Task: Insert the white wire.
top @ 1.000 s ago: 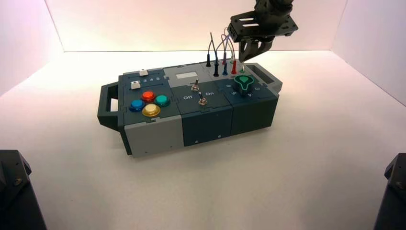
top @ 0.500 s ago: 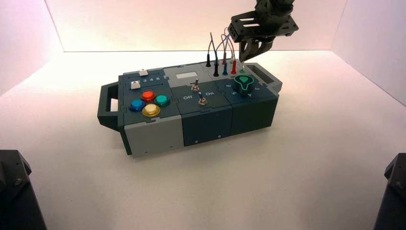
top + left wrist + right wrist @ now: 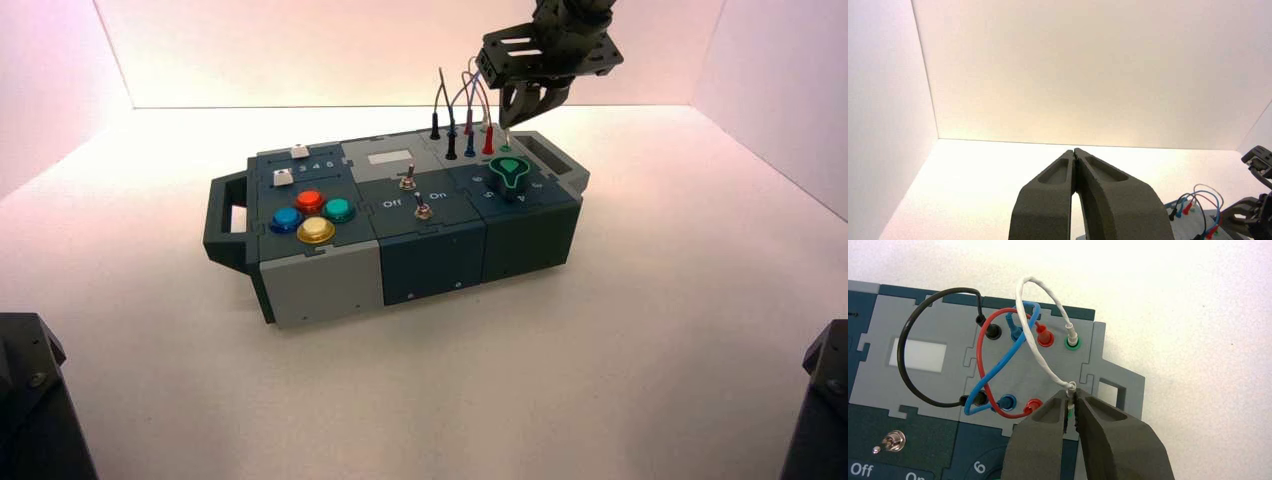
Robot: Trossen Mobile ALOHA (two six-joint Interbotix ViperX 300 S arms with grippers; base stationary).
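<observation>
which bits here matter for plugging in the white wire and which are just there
In the job:
- white wire, one plug already in a green socket
- right gripper, shut on the wire's free plug
- box

Just there:
- black wire, red wire, blue wire
- buttons, toggle switches, green knob
- left gripper, parked

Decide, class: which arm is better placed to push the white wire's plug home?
Right. Its end effector is shut on the white wire at the box; the left end effector sits away from it.

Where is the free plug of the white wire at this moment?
In the right wrist view, the white wire ends in a plug pinched by the right end effector, beside the red plug, over the box's wire panel.
</observation>
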